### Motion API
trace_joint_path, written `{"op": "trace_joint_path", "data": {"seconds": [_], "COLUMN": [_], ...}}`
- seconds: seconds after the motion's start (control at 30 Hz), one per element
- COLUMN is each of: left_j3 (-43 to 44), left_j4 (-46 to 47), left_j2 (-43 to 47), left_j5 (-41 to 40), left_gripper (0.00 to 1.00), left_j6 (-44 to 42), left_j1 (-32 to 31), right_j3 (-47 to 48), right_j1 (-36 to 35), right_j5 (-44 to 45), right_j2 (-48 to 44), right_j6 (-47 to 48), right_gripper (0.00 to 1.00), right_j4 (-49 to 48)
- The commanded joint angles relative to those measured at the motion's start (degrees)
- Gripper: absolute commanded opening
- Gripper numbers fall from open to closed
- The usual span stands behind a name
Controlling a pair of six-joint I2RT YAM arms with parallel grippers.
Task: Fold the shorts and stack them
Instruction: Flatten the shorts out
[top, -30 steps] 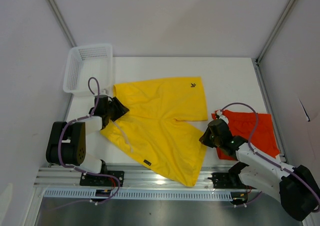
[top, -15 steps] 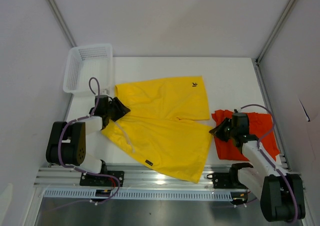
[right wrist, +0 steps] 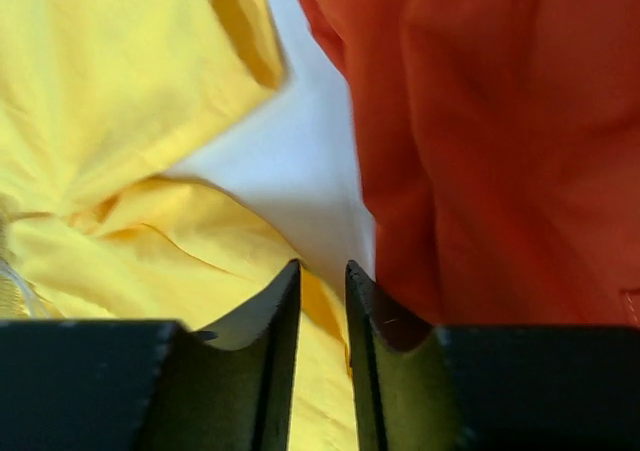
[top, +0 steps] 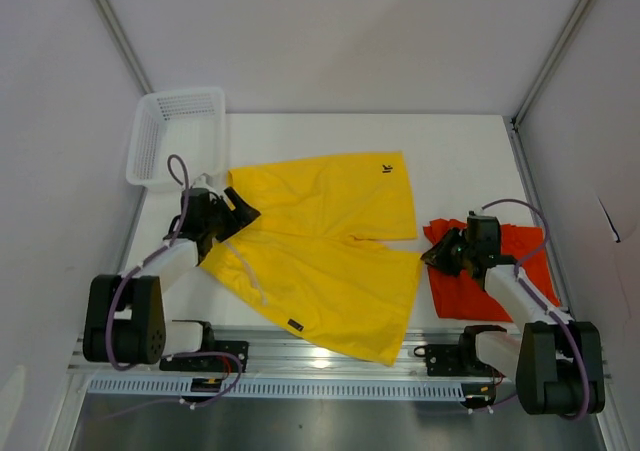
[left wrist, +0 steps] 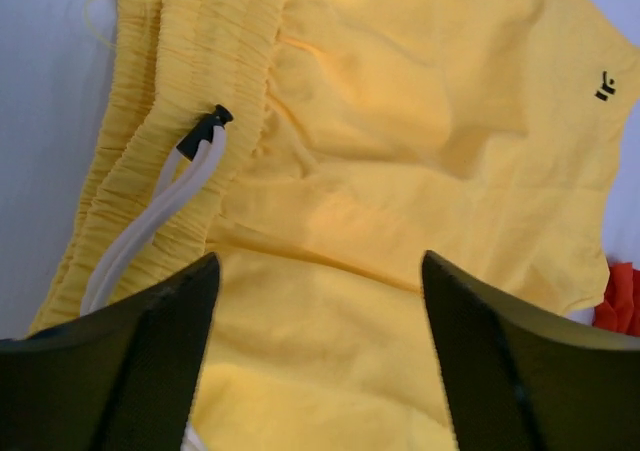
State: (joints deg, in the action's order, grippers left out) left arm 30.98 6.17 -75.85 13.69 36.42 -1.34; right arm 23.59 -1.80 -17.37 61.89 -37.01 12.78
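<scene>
The yellow shorts (top: 320, 261) lie spread across the middle of the table (top: 460, 161). The waistband is at the left, the legs run to the right, and the small black logo (top: 385, 168) sits on the far leg. The orange-red shorts (top: 500, 271) lie near the right edge, just beside the yellow hem, with a sliver of bare table between the two.

The left pincer (top: 232, 214) hangs over the waistband with its fingers spread wide and released. The cloth and the white drawstring (left wrist: 160, 206) lie loose beneath it. The right pincer (top: 436, 256) sits low at the gap between the two garments, its fingers parted by only a narrow slit and gripping nothing that shows.

I judge that the task is in its early part: the yellow pair is laid out but not yet folded, and nothing is stacked. The next move probably calls for both pincers to pinch one edge of the yellow pair and carry one leg over the other.

The white mesh basket (top: 183, 95) stands at the far left corner, and nothing shows inside it.
</scene>
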Motion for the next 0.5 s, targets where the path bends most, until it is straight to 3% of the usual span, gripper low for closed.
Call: {"op": "trace_joint_path", "data": {"seconds": [0.0,0.03,0.07,0.27,0.4,0.47], "left_j3": [2.58,2.94,3.2,2.07,1.01,1.53], "left_j4": [-6.6,-10.53,-11.87,-15.93,-14.36,-13.56], "left_j2": [8.59,10.1,11.5,19.16,20.31,18.21], "left_j5": [-0.77,-1.64,-2.52,-3.85,-4.2,-4.2], "left_gripper": [0.88,0.94,0.99,0.99,0.99,0.99], "left_j6": [-1.97,-1.97,-2.06,-0.13,0.66,0.84], "left_j1": [0.38,0.38,0.38,0.38,0.38,0.38], "right_j3": [5.05,5.41,6.28,12.6,20.15,22.97], "right_j1": [0.22,0.13,-0.48,-7.41,-10.93,-11.82], "right_j5": [0.49,0.4,0.49,4.09,3.05,1.73], "right_j2": [0.52,0.17,-0.71,1.21,10.32,14.03], "right_j6": [1.42,1.25,1.24,1.59,2.3,2.13], "right_gripper": [0.32,0.41,0.42,0.51,0.62,0.63], "right_j4": [0.5,0.41,0.5,1.11,-0.29,-2.31]}}
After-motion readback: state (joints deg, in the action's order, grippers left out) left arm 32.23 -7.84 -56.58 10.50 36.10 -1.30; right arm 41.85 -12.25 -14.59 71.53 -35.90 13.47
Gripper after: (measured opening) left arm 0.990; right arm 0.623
